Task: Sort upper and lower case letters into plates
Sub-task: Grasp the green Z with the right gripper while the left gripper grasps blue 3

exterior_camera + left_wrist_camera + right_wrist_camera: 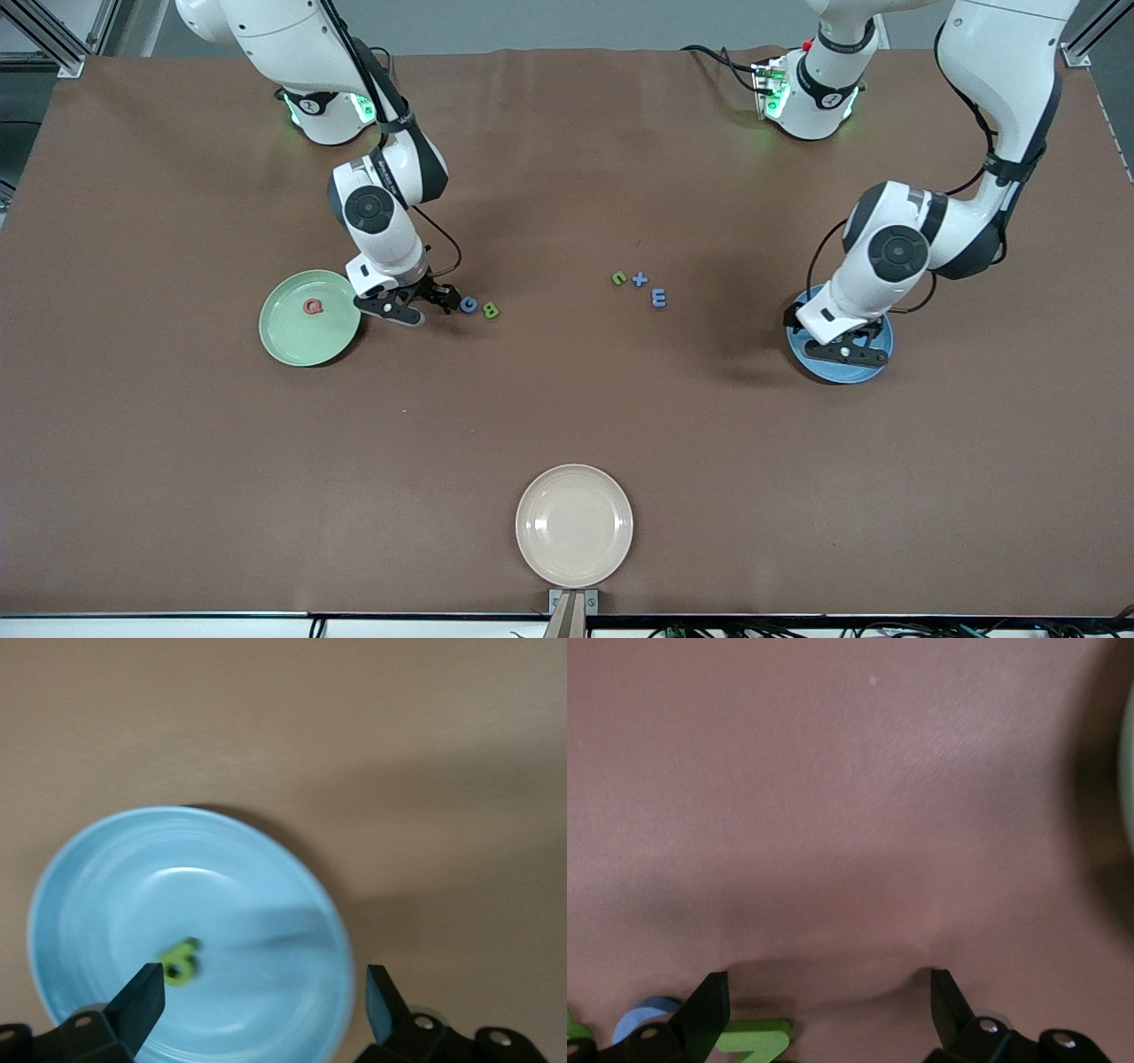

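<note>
The right gripper, black two-finger jaws spread wide and holding nothing, sits low at the table just beside the small blue chunky toy letter. That letter lies toward the left arm's end from the gripper, with the small green chunky toy letter touching or nearly touching it one step further the same way. The round pale green plastic plate, carrying a single pink-red toy letter, lies just beside the gripper toward the right arm's end. So the likely next grasp is a short shift away from this plate toward the blue letter, and the right arm is by far the nearer one.

The left gripper hangs over the round blue plastic plate, jaws wide apart and empty; a small green toy letter lies in that plate beneath it.

Three more tiny letters, green, blue and blue, cluster mid-table between the arms. The round cream-beige plate stands nearest the front camera, empty.
</note>
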`<state>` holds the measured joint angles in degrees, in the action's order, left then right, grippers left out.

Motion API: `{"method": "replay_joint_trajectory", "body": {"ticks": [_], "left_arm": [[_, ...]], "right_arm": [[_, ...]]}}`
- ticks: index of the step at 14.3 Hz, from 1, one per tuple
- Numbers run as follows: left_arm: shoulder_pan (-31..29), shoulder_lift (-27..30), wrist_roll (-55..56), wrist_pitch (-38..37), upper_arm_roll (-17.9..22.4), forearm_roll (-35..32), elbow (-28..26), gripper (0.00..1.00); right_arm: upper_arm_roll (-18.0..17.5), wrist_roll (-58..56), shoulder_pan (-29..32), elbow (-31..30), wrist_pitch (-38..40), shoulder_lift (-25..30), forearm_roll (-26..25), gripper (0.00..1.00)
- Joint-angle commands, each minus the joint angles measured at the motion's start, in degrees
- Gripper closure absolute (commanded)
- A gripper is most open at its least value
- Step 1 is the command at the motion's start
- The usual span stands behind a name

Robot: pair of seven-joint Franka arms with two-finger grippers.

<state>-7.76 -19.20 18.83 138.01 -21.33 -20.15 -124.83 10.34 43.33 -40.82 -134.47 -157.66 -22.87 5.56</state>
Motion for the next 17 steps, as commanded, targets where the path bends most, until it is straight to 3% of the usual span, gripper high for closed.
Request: {"method": "replay_joint_trajectory", "body": {"ticks": [1, 4, 6, 11, 12, 13, 15, 17], "left_arm": [[0.11, -0.22, 11.44, -2.84, -5.36, -0.59, 1.78, 0.0], [1.86, -3.38, 23.94, -2.57, -9.77, -0.77, 4.06, 0.0], [4.93, -5.14, 27.56, -2.22, -9.87, -0.68, 5.82, 0.0], [10.65, -8.92, 36.18, 4.01, -9.78, -0.85, 6.18, 0.0], [11.7, -9.71, 37.06, 4.63, -9.69, -0.94, 6.18, 0.0], [12.5, -10.33, 38.03, 4.98, -9.6, -0.94, 6.18, 0.0], [13.12, -11.21, 38.56, 5.42, -9.6, -1.03, 6.09, 0.0], [14.08, -11.91, 38.56, 6.3, -9.6, -1.03, 6.09, 0.01]], "right_arm": [[0.3, 1.67, -1.28, -0.17, -0.28, 0.02, 0.42, 0.0], [0.03, 4.91, -2.94, -0.26, -0.19, 0.02, 0.42, 0.0], [0.03, 5.71, -3.91, -0.26, 0.16, 0.1, 0.42, 0.0], [-0.23, 5.89, -4.53, -0.44, 0.42, 0.1, 0.5, 0.11], [-0.23, 5.89, -4.71, -0.44, 0.6, 0.1, 0.5, 0.18], [-0.23, 5.89, -4.71, -0.35, 1.64, 0.19, 0.5, 0.33], [-0.23, 5.8, -4.71, -0.35, 2.09, 0.28, 0.5, 0.73], [-0.23, 5.72, -4.44, -0.35, 2.27, 0.37, 0.5, 0.96]]}}
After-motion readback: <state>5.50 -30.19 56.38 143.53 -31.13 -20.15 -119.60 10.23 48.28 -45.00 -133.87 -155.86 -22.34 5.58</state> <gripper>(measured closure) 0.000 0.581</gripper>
